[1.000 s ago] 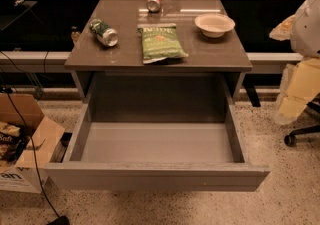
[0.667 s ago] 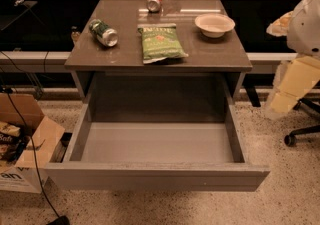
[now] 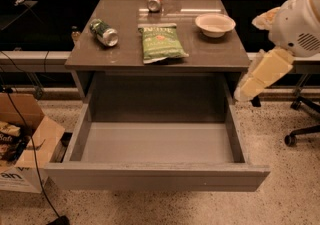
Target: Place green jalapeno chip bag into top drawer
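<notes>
The green jalapeno chip bag (image 3: 161, 43) lies flat on the grey-brown cabinet top (image 3: 200, 54), near its front edge and a little left of centre. The top drawer (image 3: 157, 146) is pulled fully open below it, and its inside is bare. My white and cream arm (image 3: 264, 71) hangs at the right edge, beside the cabinet's right side and apart from the bag. I can see my gripper; its cream fingers are open.
A green-and-silver soda can (image 3: 104, 32) lies on its side left of the bag. A red can (image 3: 155, 0) lies at the back and a white bowl (image 3: 215, 24) at the right. A cardboard box (image 3: 22, 141) with cables stands on the floor at left, and an office chair base (image 3: 302, 129) at right.
My gripper's cream fingers have swung left toward the cabinet's right side. The bag, the cans, the bowl and the drawer have not moved.
</notes>
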Tool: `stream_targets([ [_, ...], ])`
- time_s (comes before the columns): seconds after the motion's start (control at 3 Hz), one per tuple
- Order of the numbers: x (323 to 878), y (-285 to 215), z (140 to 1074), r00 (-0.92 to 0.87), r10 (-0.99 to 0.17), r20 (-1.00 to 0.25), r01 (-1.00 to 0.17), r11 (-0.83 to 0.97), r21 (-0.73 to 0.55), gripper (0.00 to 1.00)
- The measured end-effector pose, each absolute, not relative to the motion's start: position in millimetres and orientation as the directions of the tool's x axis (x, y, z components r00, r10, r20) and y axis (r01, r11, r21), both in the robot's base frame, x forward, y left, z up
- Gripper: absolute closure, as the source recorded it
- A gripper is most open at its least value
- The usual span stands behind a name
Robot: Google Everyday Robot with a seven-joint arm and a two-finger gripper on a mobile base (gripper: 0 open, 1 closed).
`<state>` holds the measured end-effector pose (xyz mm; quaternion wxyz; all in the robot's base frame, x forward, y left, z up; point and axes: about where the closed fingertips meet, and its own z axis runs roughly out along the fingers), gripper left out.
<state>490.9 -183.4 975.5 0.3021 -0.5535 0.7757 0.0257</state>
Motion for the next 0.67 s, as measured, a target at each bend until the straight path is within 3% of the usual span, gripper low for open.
stream_targets([
  [0.67,544.0,-154.6,942.9,-0.189,-0.786,-0.589,-0.898,0.382,-0.221,0.0],
])
